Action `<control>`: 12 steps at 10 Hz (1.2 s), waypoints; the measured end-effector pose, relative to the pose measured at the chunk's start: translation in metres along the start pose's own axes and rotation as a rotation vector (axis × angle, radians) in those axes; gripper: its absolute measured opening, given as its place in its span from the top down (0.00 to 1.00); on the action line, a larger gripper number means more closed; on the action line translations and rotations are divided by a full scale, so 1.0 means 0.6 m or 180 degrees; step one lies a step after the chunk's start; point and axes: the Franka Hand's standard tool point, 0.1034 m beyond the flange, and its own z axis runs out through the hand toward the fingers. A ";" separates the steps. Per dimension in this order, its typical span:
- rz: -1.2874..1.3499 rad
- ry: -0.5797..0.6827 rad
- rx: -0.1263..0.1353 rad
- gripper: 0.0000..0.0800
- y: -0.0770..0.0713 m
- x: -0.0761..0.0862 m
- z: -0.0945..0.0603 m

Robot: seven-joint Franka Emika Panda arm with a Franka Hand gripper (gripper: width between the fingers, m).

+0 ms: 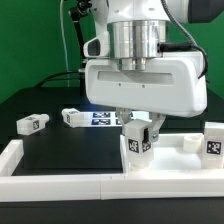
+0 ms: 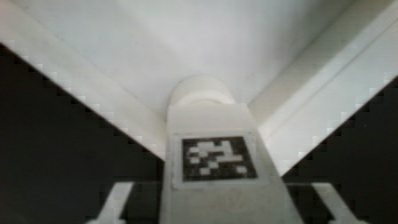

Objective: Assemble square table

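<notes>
At the edge of the white tray the leg (image 2: 214, 150) stands upright dead centre under your tool (image 1: 137, 141), jaws half-open astride it, gripping it.

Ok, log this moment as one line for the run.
gripper: closed on leg | leg: upright | contact: on both sides, gripped

Gripper (image 1: 138, 138) stands above the tabletop (image 1: 185, 160), fingers (image 1: 153, 131) close on either side of an upright leg (image 1: 136, 145); it is gripped. Second leg (image 1: 214, 141) stands at the exterior view's right. Two further legs (image 1: 32, 123) (image 1: 72, 117) lie on the black table (image 1: 70, 150), beside the marker board (image 1: 102, 118).
</notes>
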 end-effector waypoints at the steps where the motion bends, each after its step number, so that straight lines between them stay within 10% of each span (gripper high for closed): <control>1: 0.0487 -0.0026 -0.0019 0.64 0.001 0.000 -0.001; 6: 0.2782 -0.0323 0.0251 0.64 -0.002 -0.006 0.005; 9: 0.1698 -0.0153 0.0218 0.54 -0.004 -0.010 0.006; 10: 0.1028 -0.0088 0.0206 0.30 -0.007 -0.010 0.004; 12: 0.0518 -0.0067 0.0212 0.22 -0.007 -0.008 0.003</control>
